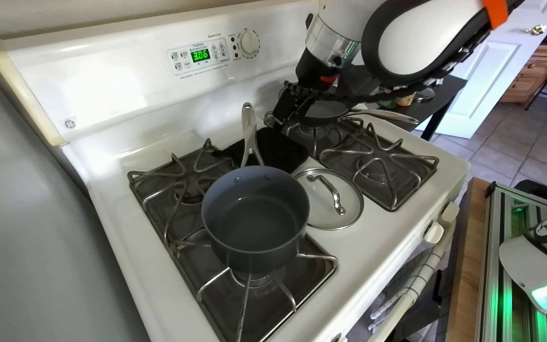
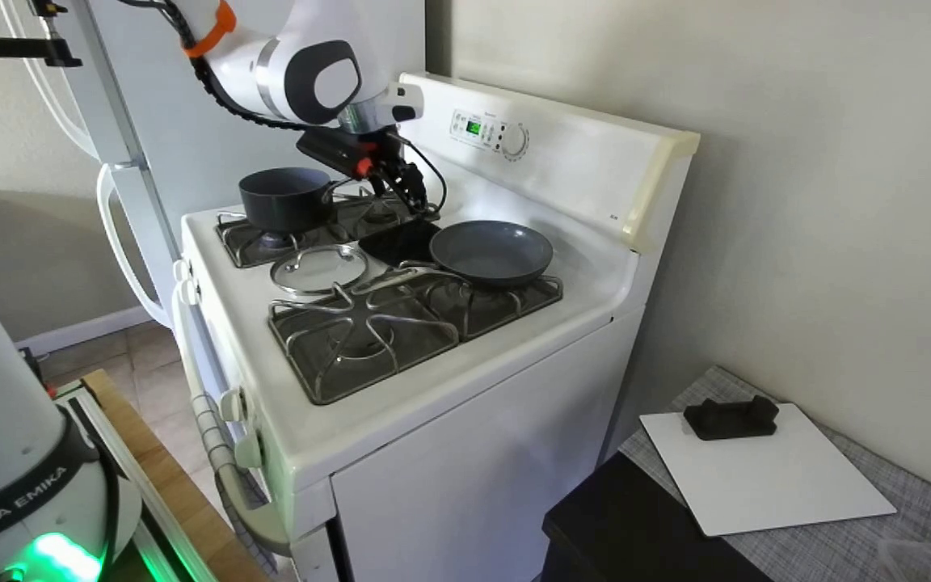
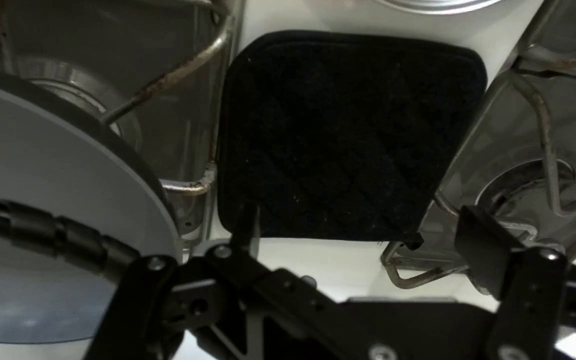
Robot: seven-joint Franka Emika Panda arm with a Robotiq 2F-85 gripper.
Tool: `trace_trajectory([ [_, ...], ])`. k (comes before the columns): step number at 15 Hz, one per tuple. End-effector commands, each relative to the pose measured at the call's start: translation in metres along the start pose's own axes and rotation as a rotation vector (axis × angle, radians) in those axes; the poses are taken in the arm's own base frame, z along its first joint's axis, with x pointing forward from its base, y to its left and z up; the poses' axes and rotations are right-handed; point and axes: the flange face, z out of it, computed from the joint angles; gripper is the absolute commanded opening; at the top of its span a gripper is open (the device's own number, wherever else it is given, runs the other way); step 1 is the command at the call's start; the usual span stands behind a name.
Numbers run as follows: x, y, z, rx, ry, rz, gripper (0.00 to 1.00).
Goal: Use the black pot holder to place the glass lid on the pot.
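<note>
The plain black square cloth pot holder [image 3: 350,137] lies flat, mostly between the metal wire burner grates [image 3: 164,85]. From the black pincer [image 3: 359,222] it stretches toward the round, silver-rimmed clear glass lid [image 1: 321,204]; the edge away from the lid is nearest, probably the one to pinch. The pincer gapes wide, holding nothing; contact cannot be told. The white arm [image 2: 334,85] arches above, pincer slanting steeply down.

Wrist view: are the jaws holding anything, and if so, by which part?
Nothing is held: the jaws stand wide apart, and the black pot holder lies spread out, not pinched between them.
</note>
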Motion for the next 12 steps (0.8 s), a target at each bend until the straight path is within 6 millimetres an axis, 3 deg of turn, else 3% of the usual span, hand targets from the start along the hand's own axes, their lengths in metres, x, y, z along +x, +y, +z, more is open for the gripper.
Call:
trace_trajectory([
  [1, -0.009, 0.001, 0.025, -0.011, 0.024, -0.037, 1.00],
  [7, -0.012, 0.006, 0.057, -0.046, 0.015, -0.097, 1.00],
  [12, -0.012, 0.003, 0.070, -0.055, 0.001, -0.116, 1.00],
])
